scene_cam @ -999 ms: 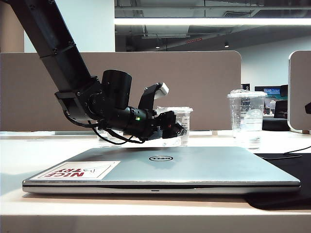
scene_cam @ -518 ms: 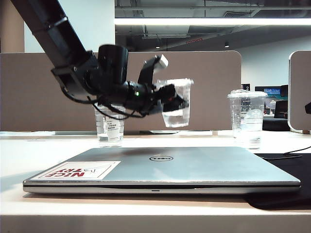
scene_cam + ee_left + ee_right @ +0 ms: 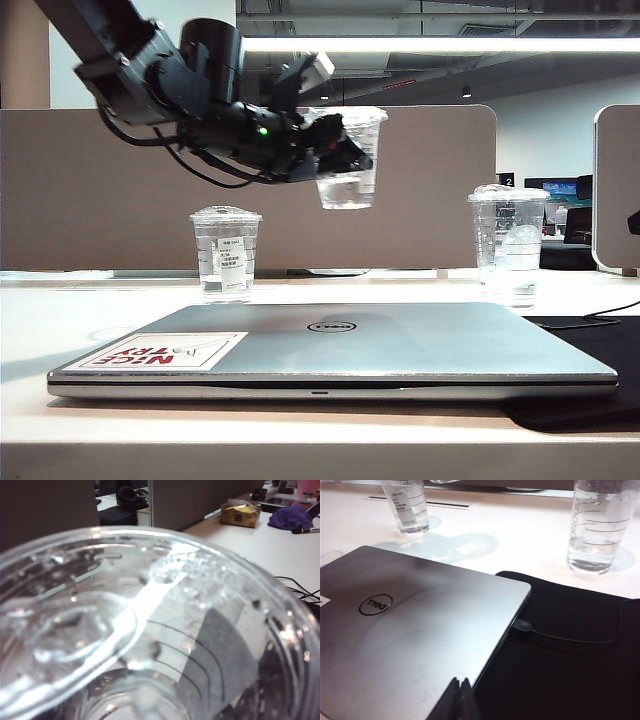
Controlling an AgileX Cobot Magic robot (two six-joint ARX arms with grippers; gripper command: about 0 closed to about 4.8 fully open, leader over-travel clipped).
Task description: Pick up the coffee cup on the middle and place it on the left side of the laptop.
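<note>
Water low in lifted coffee cup (image 3: 348,160)

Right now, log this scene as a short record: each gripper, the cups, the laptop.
left gripper: part open around the coffee cup, held tilted in the air above the table
right gripper: shut, empty, over the laptop's edge
labelled cup: upright on the table behind the laptop, left
domed-lid cup: upright on the table, right
laptop: closed, Dell logo up, sticker at its near left corner
black mat: beside the laptop
</note>
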